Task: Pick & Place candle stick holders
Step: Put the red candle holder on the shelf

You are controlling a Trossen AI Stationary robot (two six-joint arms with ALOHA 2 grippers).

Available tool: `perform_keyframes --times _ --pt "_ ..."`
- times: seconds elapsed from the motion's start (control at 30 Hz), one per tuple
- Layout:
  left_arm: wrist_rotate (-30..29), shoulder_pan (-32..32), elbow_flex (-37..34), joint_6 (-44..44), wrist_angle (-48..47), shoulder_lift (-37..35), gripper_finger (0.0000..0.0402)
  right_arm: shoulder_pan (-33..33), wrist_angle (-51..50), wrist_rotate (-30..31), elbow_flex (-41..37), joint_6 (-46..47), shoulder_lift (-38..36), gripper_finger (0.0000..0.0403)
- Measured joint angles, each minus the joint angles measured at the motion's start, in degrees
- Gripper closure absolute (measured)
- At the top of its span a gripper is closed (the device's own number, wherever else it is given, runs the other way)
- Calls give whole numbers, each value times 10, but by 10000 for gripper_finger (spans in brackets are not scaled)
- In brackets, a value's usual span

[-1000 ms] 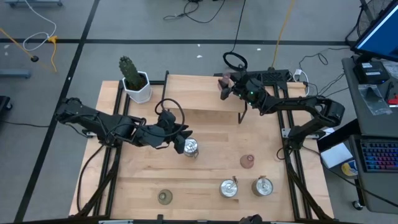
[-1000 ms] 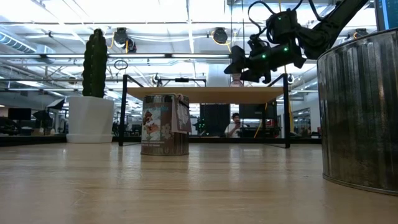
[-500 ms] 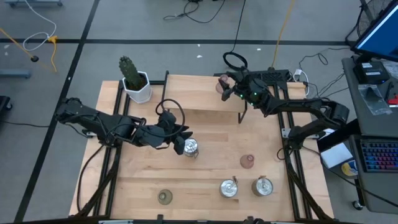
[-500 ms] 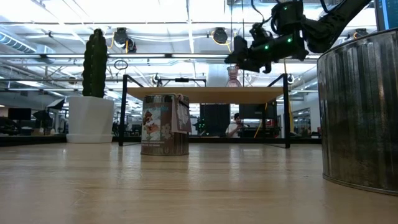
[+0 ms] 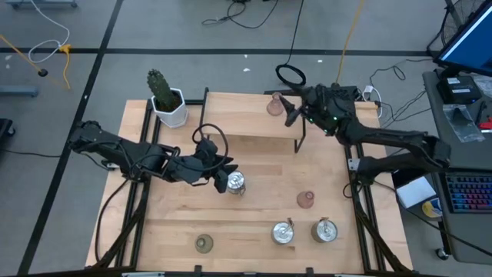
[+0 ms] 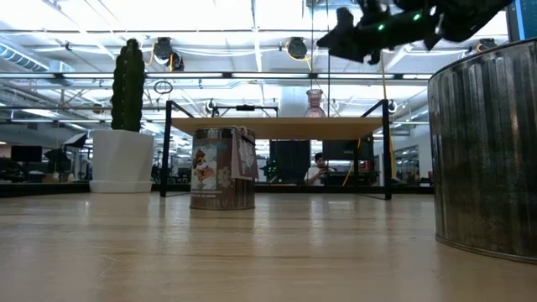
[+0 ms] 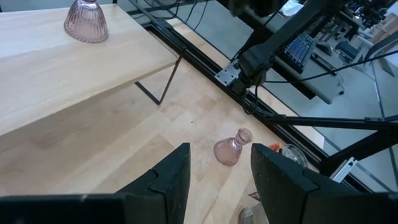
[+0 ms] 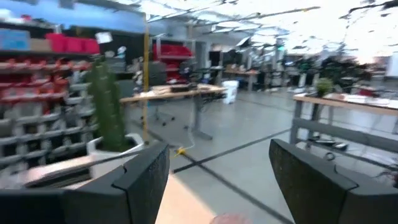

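Note:
One pinkish glass holder (image 5: 274, 105) (image 6: 315, 102) stands upright on the raised wooden shelf (image 5: 254, 127) at the far side. My right gripper (image 5: 287, 114) (image 6: 340, 35) hangs open above and to the right of it, touching nothing. A second pinkish holder (image 5: 306, 200) (image 7: 231, 148) rests on the table at right. Three silver holders (image 5: 236, 182) (image 5: 284, 232) (image 5: 325, 230) and an olive-green one (image 5: 203, 244) stand on the table. My left gripper (image 5: 224, 175) (image 7: 221, 149) hovers in the air at mid-table, open, with nothing between its fingers.
A white pot with a green cactus (image 5: 167, 100) stands at the table's far left corner. The shelf rests on thin black legs (image 6: 388, 147). Black frame rails run along the table's left and right sides (image 5: 361, 215). A silver holder and the second pinkish one stand between the shelf and the near row of holders.
My right gripper has risen from the pinkish holder on the shelf and drawn back toward the table's right edge, staying open. The holder stays upright on the shelf, in the same spot.

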Motion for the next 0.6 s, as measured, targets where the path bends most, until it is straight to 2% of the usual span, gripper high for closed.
perform_keyframes --times 0.23,0.53,0.6 --pt "0 0 0 4 0 0 233 101 -227 -1 0 18 -117 135" --pt "0 0 0 15 -1 0 233 236 -444 -3 0 134 -227 135" --pt "0 -2 0 24 -1 0 233 261 -479 -20 0 158 -241 135"
